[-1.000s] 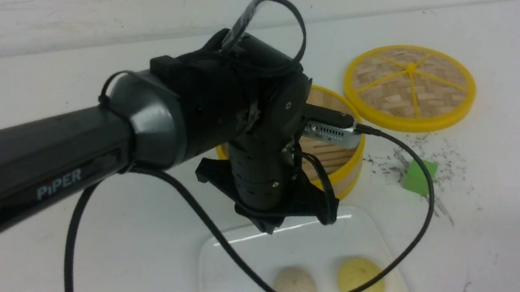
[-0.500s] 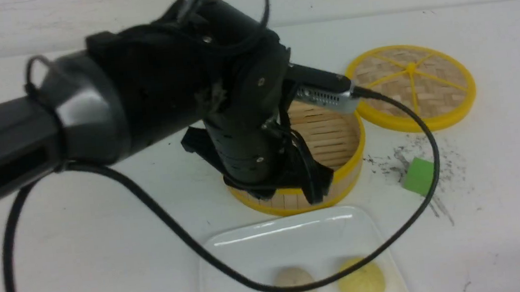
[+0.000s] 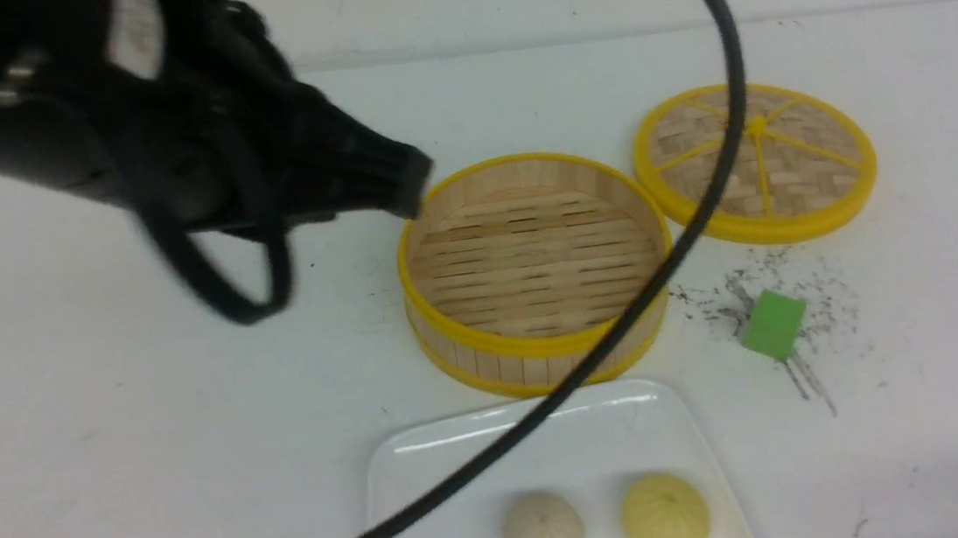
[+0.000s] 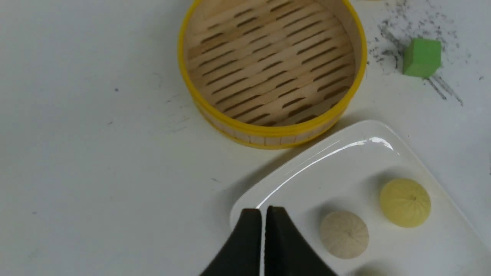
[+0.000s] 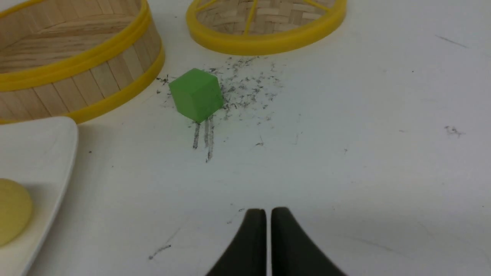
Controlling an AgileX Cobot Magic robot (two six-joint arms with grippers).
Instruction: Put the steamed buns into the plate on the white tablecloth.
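Note:
At least three steamed buns lie on the white plate (image 3: 429,485) at the front of the white tablecloth (image 3: 108,428): the beige one (image 3: 544,532) on the left, the pale yellow one (image 3: 665,516) on the right, another nearer me. In the left wrist view my left gripper (image 4: 264,210) is shut and empty, high above the plate's (image 4: 337,161) near corner, beside the beige bun (image 4: 344,234) and the yellow bun (image 4: 405,202). My left arm (image 3: 195,147) is a blur at the upper left. My right gripper (image 5: 267,211) is shut and empty over bare cloth, right of the plate (image 5: 34,153).
The empty bamboo steamer (image 3: 539,347) stands just behind the plate. Its woven lid (image 3: 754,159) lies flat at the back right. A green cube (image 3: 773,324) sits on dark scuff marks right of the steamer. A black cable (image 3: 702,212) hangs across the steamer and plate.
My left arm has risen and swung back to the upper left, uncovering the steamer and plate. The cable swung with it. The buns stay put on the plate.

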